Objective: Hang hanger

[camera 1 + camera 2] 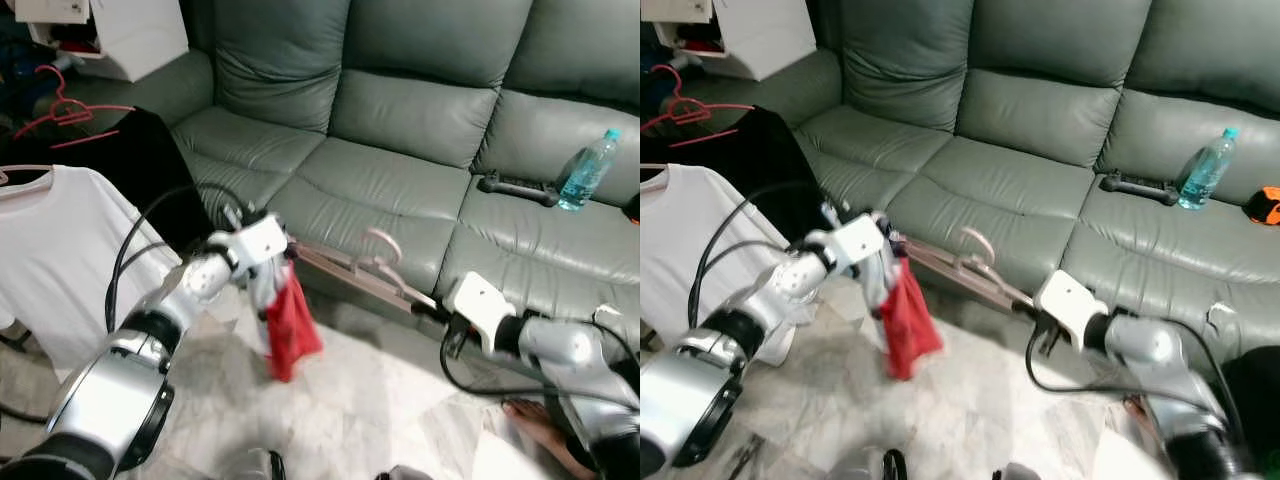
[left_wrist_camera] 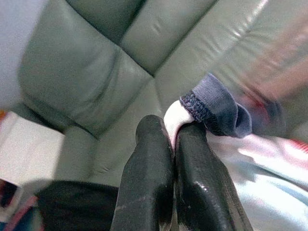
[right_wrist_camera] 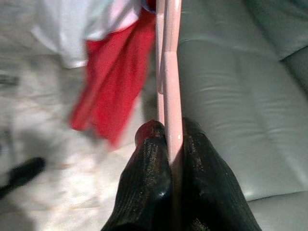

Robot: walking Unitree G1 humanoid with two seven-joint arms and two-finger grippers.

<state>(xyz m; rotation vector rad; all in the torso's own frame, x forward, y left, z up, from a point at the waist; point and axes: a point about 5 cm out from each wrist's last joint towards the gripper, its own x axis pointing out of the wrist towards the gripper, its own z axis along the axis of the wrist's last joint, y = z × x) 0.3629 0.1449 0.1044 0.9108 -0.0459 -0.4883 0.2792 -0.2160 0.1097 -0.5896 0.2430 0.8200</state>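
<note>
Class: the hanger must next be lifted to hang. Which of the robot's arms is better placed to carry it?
Right. The right tool is shut on the pink hanger at its end; the left tool pinches the red-and-white garment.

Head pair: I look forward and down over the green sofa (image 1: 400, 150) and pale floor (image 1: 360, 400); both eyes share this scene. Each wrist camera sits close behind its claw, facing along the fingers toward sofa cushions.
</note>
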